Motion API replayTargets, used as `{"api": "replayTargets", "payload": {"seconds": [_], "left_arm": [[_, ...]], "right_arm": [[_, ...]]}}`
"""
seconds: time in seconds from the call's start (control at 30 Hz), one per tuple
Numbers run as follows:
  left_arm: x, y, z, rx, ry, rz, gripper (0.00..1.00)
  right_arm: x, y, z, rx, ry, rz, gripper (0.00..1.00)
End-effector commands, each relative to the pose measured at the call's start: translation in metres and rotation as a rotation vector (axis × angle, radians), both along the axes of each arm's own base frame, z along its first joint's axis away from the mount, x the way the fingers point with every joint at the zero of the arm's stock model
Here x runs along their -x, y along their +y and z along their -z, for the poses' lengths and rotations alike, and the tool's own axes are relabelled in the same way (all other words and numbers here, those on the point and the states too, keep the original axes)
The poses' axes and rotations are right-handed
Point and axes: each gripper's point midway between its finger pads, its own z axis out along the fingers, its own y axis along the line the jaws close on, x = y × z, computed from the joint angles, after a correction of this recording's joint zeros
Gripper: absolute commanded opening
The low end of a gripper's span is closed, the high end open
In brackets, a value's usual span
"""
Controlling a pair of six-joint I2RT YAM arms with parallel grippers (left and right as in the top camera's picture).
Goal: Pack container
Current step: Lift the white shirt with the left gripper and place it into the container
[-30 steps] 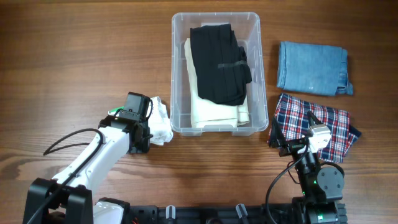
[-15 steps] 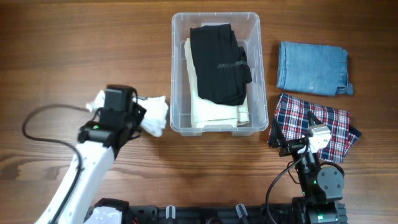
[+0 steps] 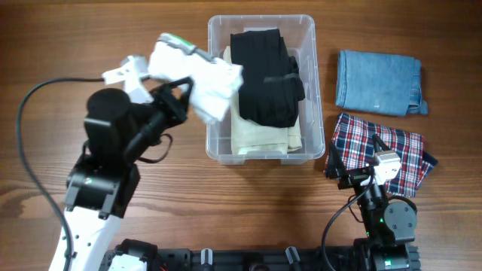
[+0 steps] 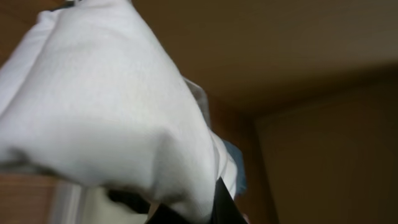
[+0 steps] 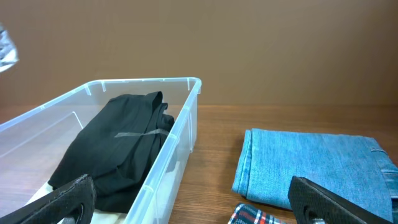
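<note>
The clear plastic container [image 3: 218, 150] stands at the table's middle back. It holds a folded cream cloth [image 3: 260, 135] with a black garment [image 3: 265, 75] on top. My left gripper [image 3: 181, 98] is shut on a white cloth [image 3: 203, 79] and holds it raised over the container's left rim. That cloth fills most of the left half of the left wrist view [image 4: 106, 112]. My right gripper [image 3: 374, 169] is open and empty, low above a plaid cloth [image 3: 407, 162]. The right wrist view shows the container [image 5: 180, 143], the black garment [image 5: 118, 143] and folded blue denim [image 5: 311, 162].
Folded blue denim [image 3: 376, 81] lies right of the container, with the plaid cloth in front of it. The left arm's black cable [image 3: 34, 105] loops over the table's left side.
My left arm has lifted the white cloth off the table and carried it up and toward the table's back, from beside the container's front left corner to over its left rim. The right arm has not moved.
</note>
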Motion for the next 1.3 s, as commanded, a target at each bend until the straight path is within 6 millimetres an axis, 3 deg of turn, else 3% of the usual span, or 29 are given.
{"api": "replayTargets", "payload": {"seconds": [0.0, 0.17, 0.33, 0.43, 0.63, 0.7, 0.9, 1.1, 1.27], "left_arm": [[0.013, -0.052, -0.016, 0.017, -0.071, 0.202, 0.04], [0.013, -0.09, -0.006, 0.02, -0.07, 0.298, 0.04], [0.005, -0.115, 0.009, 0.032, -0.049, 0.338, 0.04], [-0.002, -0.118, 0.015, 0.096, 0.02, 0.283, 0.04], [-0.013, -0.109, 0.031, 0.24, 0.189, -0.068, 0.04], [-0.008, -0.109, 0.036, 0.3, 0.219, -0.225, 0.04], [0.007, -0.123, 0.053, 0.343, 0.164, -0.477, 0.04], [-0.01, -0.138, 0.097, 0.344, 0.201, -0.551, 0.04], [-0.027, -0.139, 0.105, 0.365, 0.202, -0.555, 0.04]], "right_arm": [[0.0, 0.0, -0.002, 0.009, -0.013, -0.004, 1.0], [0.0, 0.0, -0.002, 0.009, -0.013, -0.005, 1.0], [0.0, 0.0, -0.002, 0.009, -0.013, -0.004, 1.0], [0.0, 0.0, -0.002, 0.009, -0.013, -0.004, 1.0], [0.0, 0.0, -0.002, 0.009, -0.013, -0.005, 1.0], [0.0, 0.0, -0.002, 0.009, -0.013, -0.004, 1.0], [0.0, 0.0, -0.002, 0.01, -0.013, -0.005, 1.0], [0.0, 0.0, -0.002, 0.009, -0.013, -0.005, 1.0], [0.0, 0.0, -0.002, 0.009, -0.012, -0.004, 1.0]]}}
